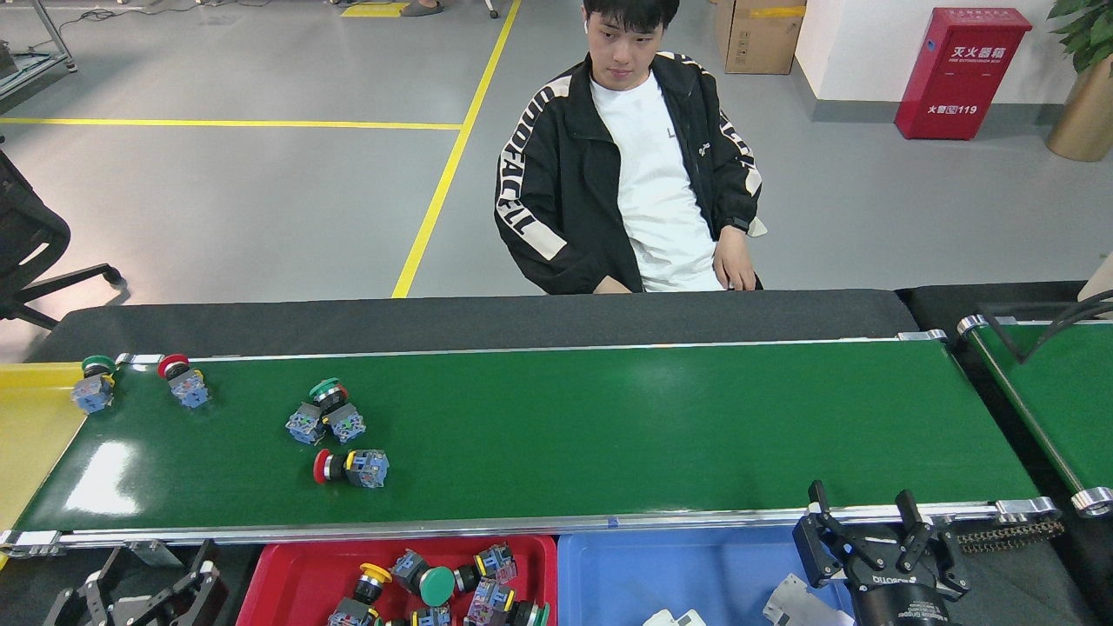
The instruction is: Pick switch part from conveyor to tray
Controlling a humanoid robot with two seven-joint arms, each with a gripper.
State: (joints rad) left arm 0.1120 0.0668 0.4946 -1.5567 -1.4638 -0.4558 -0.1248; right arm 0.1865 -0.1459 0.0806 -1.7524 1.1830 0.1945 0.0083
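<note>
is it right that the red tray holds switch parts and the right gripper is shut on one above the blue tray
Not quite. In the head view the right gripper is open and empty. The red tray does hold switch parts, beside the blue tray.

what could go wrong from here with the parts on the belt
The green-capped switch sits at the left end of the conveyor, by the yellow tray; it may roll off unpicked. The right gripper, jaws open and empty, hangs at the near rail far from every part. Two switches touch each other, so gripping one may knock the other away.
</note>
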